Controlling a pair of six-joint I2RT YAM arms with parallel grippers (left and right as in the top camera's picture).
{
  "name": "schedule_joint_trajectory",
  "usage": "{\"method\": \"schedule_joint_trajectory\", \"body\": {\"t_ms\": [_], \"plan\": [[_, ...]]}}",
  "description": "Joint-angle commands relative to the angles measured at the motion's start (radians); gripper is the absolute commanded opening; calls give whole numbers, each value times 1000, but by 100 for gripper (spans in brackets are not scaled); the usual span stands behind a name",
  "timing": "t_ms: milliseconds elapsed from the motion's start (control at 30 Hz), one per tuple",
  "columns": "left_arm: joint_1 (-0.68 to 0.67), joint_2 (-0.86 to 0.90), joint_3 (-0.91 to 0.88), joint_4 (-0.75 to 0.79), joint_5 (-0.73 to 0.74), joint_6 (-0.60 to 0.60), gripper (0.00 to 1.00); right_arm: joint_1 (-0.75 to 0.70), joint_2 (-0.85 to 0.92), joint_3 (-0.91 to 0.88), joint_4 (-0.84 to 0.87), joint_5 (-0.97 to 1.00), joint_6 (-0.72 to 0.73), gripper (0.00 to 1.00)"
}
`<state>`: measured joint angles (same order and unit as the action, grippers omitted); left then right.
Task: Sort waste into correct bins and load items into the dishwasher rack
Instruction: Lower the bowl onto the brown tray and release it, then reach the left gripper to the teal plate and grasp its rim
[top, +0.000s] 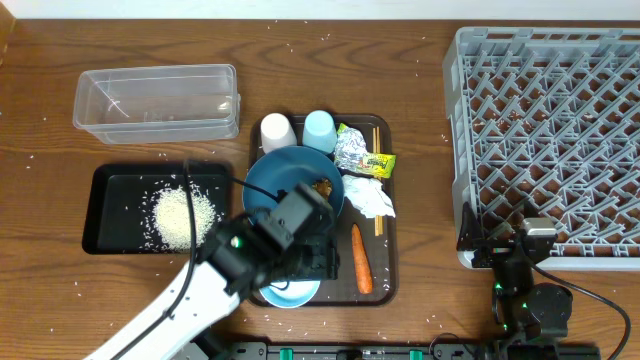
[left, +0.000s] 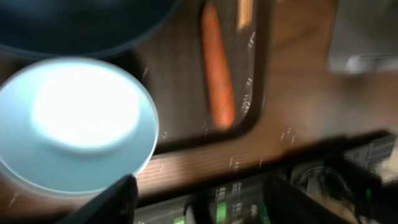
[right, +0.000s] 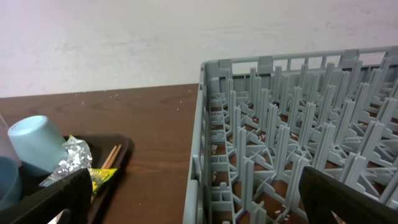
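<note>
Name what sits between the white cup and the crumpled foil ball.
The light-blue cup, standing on the brown serving tray; the overhead view shows it.

1. A dark brown wooden table (top: 420, 90) carries everything, its grain running left to right.
2. At the far left a clear rectangular plastic tub (top: 156, 100) stands directly on the wood.
3. Just nearer than the tub, also on the left, lies a shallow black rectangular tray (top: 100, 210).
4. In the middle rests a brown serving tray (top: 381, 262), its long sides running near to far.
5. On the right stands the grey dishwasher rack (top: 545, 140), well apart from the serving tray.
6. Loose white rice grains (top: 291, 47) dot the bare wood, mostly along the near side and around the two trays.
</note>
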<state>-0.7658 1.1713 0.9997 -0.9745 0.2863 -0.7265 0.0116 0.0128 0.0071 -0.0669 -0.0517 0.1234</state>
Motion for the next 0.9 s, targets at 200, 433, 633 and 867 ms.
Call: {"method": "schedule_joint_trajectory", "body": {"t_ms": [200,433,633,867], "plan": [[48,245,227,-146,-129,170,77,6,0,-2,-4,-1,-5,99],[48,377,229,39,-212,241,80,6,0,-2,-4,-1,-5,99],[48,492,229,170,-223,264,80,6,0,-2,-4,-1,-5,99],[47,585,229,239,-287,309,80,6,0,-2,-4,-1,-5,99]]}}
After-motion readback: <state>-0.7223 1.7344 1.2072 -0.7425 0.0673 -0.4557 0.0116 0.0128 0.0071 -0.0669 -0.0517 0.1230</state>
